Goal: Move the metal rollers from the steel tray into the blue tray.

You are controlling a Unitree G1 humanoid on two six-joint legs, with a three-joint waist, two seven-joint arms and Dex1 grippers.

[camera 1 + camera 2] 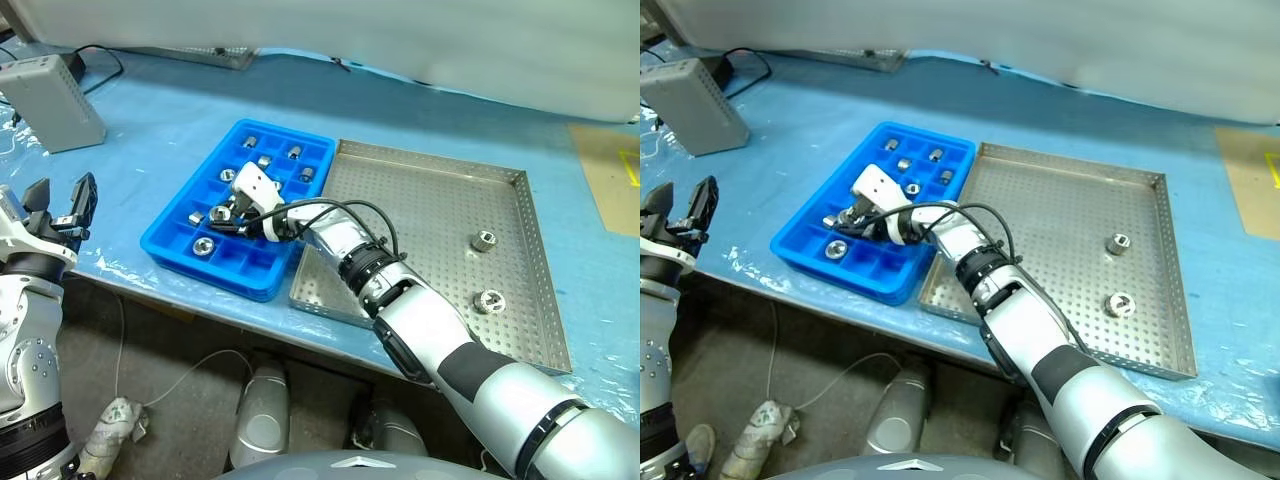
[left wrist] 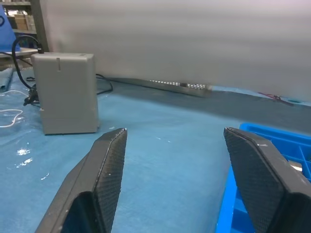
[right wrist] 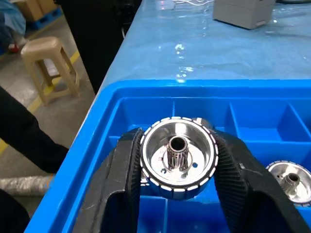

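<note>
Right gripper (image 3: 178, 194) clamps a roller (image 3: 178, 156) over the blue tray (image 1: 170, 225), beside filled compartments. Two rollers (image 1: 484, 241) lie in the steel tray (image 1: 440, 170). Left gripper (image 2: 175, 179) hangs wide, near a grey box (image 1: 50, 100).

No readable text, labels or numbers anywhere here.

Blue-covered counter (image 1: 150, 160), bearing blue tray (image 1: 165, 240) beside steel tray (image 1: 420, 230), touching; grey box (image 1: 55, 100) and black cable (image 1: 100, 55) farther back.
</note>
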